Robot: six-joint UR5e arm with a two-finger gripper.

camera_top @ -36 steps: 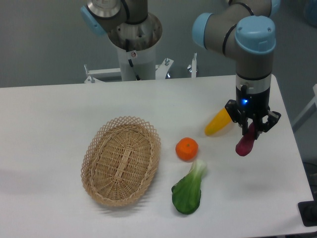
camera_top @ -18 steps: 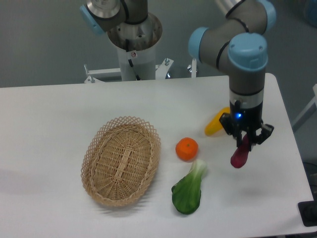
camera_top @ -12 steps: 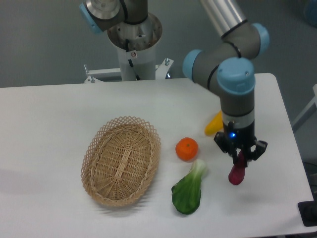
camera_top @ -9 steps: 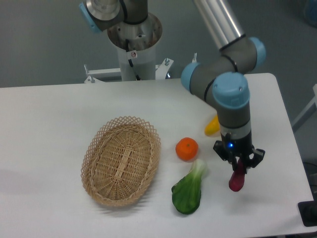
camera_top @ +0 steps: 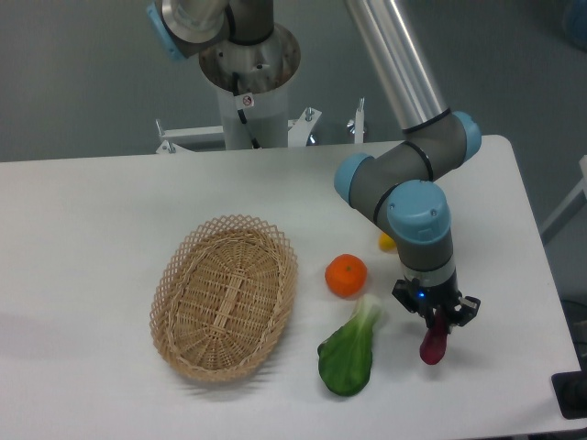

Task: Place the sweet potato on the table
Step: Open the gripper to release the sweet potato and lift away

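The magenta-purple sweet potato hangs nearly upright from my gripper, whose fingers are shut on its upper end. Its lower tip is at or just above the white table, near the front right; I cannot tell whether it touches. The gripper points down at a tilt, to the right of the green leafy vegetable and below the orange.
An oval wicker basket lies left of centre. A yellow-orange tapered vegetable is mostly hidden behind my arm's wrist. The table's right edge is close to the gripper; the robot base stands at the back.
My arm has moved the sweet potato forward, left and down, from beside the yellow-orange vegetable to low over the front right of the table. The grip stayed shut.
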